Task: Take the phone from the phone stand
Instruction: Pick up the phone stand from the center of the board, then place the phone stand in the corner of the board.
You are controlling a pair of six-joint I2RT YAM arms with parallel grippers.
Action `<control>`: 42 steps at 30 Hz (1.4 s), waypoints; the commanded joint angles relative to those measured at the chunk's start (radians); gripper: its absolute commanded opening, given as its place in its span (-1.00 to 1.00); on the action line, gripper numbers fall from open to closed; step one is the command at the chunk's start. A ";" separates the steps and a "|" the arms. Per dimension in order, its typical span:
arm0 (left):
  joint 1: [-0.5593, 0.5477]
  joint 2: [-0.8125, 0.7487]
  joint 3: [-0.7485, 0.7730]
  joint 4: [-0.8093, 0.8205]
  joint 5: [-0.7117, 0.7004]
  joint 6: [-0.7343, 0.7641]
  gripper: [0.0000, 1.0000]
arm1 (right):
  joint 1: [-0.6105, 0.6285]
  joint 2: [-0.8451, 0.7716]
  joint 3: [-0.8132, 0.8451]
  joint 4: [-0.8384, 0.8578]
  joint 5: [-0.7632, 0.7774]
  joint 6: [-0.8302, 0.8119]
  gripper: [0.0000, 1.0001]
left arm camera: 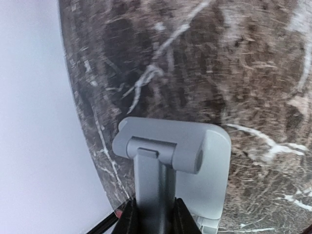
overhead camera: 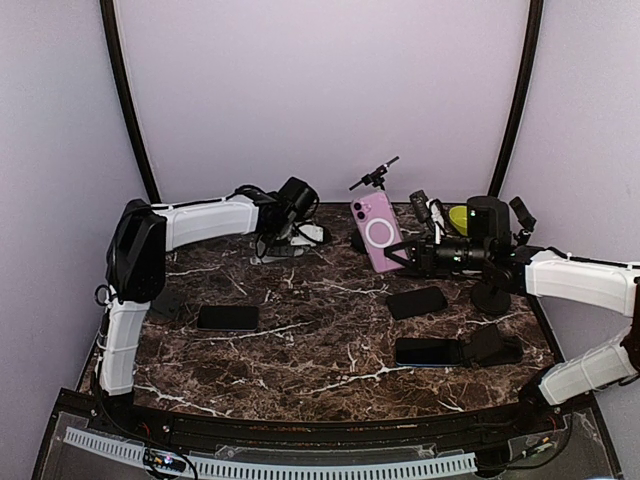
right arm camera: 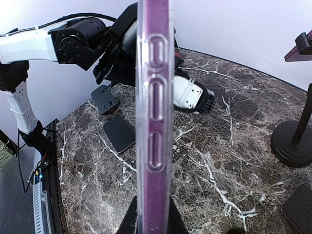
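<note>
From above, we are seeing the right end effector (overhead camera: 408,257) gripping the phone (overhead camera: 377,232) near the middle of the bench's (overhead camera: 300,340) far edge. The phone is well apart from the stand (overhead camera: 305,236), which lies toward the left arm.

At the left wrist, the left end effector (left arm camera: 155,214) is pinching the stand's grey post narrowly.

At the right wrist, the phone is standing edge-on, with its long axis running straight away from the fingers clamping it. We are judging it free of the stand.
</note>
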 commanded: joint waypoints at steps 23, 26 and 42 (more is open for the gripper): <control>0.267 -0.126 0.334 -0.618 -0.246 -1.371 -1.00 | -0.005 -0.029 0.009 0.135 -0.063 0.037 -1.00; 0.320 -0.135 0.333 -0.685 -0.188 -1.503 -1.00 | -0.006 -0.025 0.015 0.137 -0.066 0.037 -1.00; 0.530 -0.265 0.123 -0.716 0.032 -1.914 -1.00 | -0.005 -0.019 0.021 0.146 -0.073 0.047 -1.00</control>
